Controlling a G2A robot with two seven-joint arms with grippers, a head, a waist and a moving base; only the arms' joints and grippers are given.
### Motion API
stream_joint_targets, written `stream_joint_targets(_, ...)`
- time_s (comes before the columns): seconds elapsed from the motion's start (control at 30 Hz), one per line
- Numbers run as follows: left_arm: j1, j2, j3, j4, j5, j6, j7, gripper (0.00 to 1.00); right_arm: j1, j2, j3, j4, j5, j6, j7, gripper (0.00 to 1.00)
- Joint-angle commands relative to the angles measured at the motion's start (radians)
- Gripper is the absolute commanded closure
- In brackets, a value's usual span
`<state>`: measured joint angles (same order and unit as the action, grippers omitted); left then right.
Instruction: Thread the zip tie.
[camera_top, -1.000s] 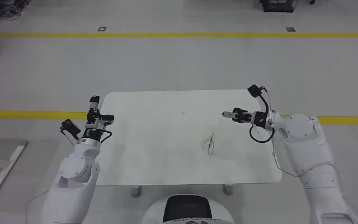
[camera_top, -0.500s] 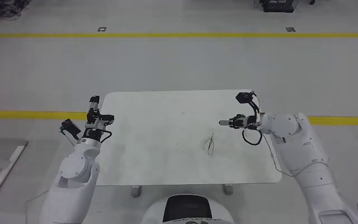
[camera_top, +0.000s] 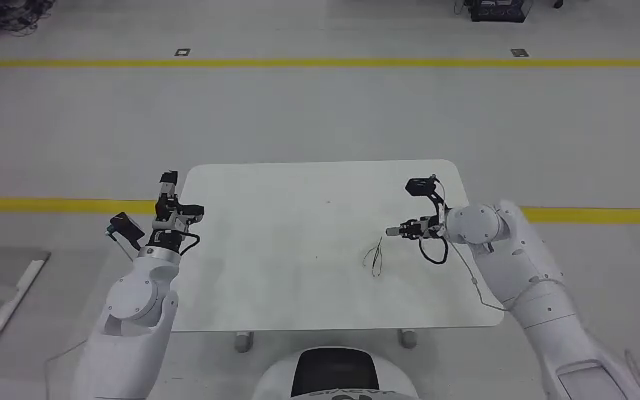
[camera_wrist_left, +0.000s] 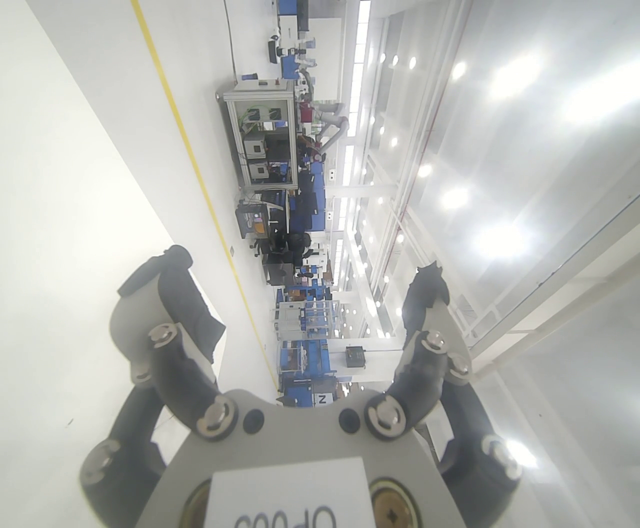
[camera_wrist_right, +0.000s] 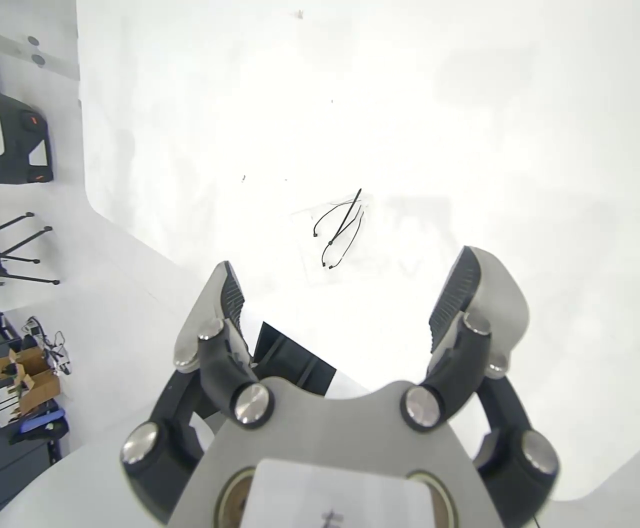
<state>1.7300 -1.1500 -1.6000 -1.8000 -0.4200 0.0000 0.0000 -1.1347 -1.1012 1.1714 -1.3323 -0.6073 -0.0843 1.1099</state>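
Observation:
A small bunch of thin black zip ties (camera_top: 374, 256) lies on the white table (camera_top: 290, 210), right of its middle; the right wrist view shows the zip ties (camera_wrist_right: 342, 227) loosely crossed. My right gripper (camera_top: 390, 231) hangs just above and to the right of them, open and empty, its ribbed fingers (camera_wrist_right: 452, 295) spread wide. My left gripper (camera_top: 168, 192) stands at the table's left edge, tilted up toward the hall, open with nothing between its fingers (camera_wrist_left: 165, 300).
The table's front corner (camera_wrist_right: 100, 210) is rounded, with floor beyond it. A black device (camera_wrist_right: 22, 142) and thin black stand legs (camera_wrist_right: 25, 240) sit on the floor off that edge. A yellow floor line (camera_top: 320, 63) runs behind the table.
My right arm has lowered and turned its gripper, which stays near the zip ties. The left arm has kept still.

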Motion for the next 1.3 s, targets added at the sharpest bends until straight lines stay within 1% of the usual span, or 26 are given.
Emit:
stream_joint_targets(0.0,0.000,0.000,0.000,0.000,0.000,0.000,0.000,0.00,-0.002,0.000,-0.004,-0.002,-0.003,0.000,-0.002,0.00)
stream_joint_targets(0.07,0.000,0.000,0.000,0.000,0.000,0.000,0.000,0.00,-0.001,-0.004,-0.028,-0.010,-0.027,0.015,-0.007,0.00)
stream_joint_targets(0.17,0.000,0.000,0.000,0.000,0.000,0.000,0.000,0.00,0.021,-0.013,-0.070,-0.019,-0.039,0.073,0.017,0.00)
stream_joint_targets(0.23,0.000,0.000,0.000,0.000,0.000,0.000,0.000,0.00,0.038,-0.021,-0.099,-0.009,-0.032,0.108,0.038,0.00)
stream_joint_targets(0.27,0.000,0.000,0.000,0.000,0.000,0.000,0.000,0.00,0.046,-0.026,-0.110,0.002,-0.017,0.122,0.041,0.00)
stream_joint_targets(0.3,0.000,0.000,0.000,0.000,0.000,0.000,0.000,0.00,0.056,-0.033,-0.124,0.032,0.015,0.157,0.057,0.00)
stream_joint_targets(0.37,0.000,0.000,0.000,0.000,0.000,0.000,0.000,0.00,0.077,-0.045,-0.149,0.069,0.046,0.195,0.062,0.00)
stream_joint_targets(0.4,0.000,0.000,0.000,0.000,0.000,0.000,0.000,0.00,0.089,-0.052,-0.165,0.098,0.058,0.226,0.070,0.00)
stream_joint_targets(0.47,0.000,0.000,0.000,0.000,0.000,0.000,0.000,0.00,0.106,-0.061,-0.190,0.121,0.068,0.250,0.070,0.00)
stream_joint_targets(0.53,0.000,0.000,0.000,0.000,0.000,0.000,0.000,0.00,0.117,-0.068,-0.204,0.135,0.084,0.253,0.074,0.00)
stream_joint_targets(0.87,0.000,0.000,0.000,0.000,0.000,0.000,0.000,0.00,0.117,-0.068,-0.204,0.135,0.084,0.253,0.074,0.00)
stream_joint_targets(0.9,0.000,0.000,0.000,0.000,0.000,0.000,0.000,0.00,0.117,-0.068,-0.210,0.126,0.069,0.256,0.065,0.00)
stream_joint_targets(0.93,0.000,0.000,0.000,0.000,0.000,0.000,0.000,0.00,0.112,-0.070,-0.226,0.113,0.038,0.275,0.048,0.00)
stream_joint_targets(0.97,0.000,0.000,0.000,0.000,0.000,0.000,0.000,0.00,0.107,-0.074,-0.246,0.096,0.014,0.312,0.035,0.00)
stream_joint_targets(1.0,0.000,0.000,0.000,0.000,0.000,0.000,0.000,0.00,0.105,-0.078,-0.256,0.089,0.011,0.328,0.030,0.00)
stream_joint_targets(1.07,0.000,0.000,0.000,0.000,0.000,0.000,0.000,0.00,0.105,-0.083,-0.273,0.091,0.009,0.341,0.026,0.00)
stream_joint_targets(1.2,0.000,0.000,0.000,0.000,0.000,0.000,0.000,0.00,0.119,-0.098,-0.311,0.130,0.010,0.360,0.014,0.00)
stream_joint_targets(1.23,0.000,0.000,0.000,0.000,0.000,0.000,0.000,0.00,0.122,-0.101,-0.316,0.137,0.011,0.363,0.009,0.00)
stream_joint_targets(1.27,0.000,0.000,0.000,0.000,0.000,0.000,0.000,0.00,0.123,-0.104,-0.320,0.141,0.020,0.353,0.005,0.00)
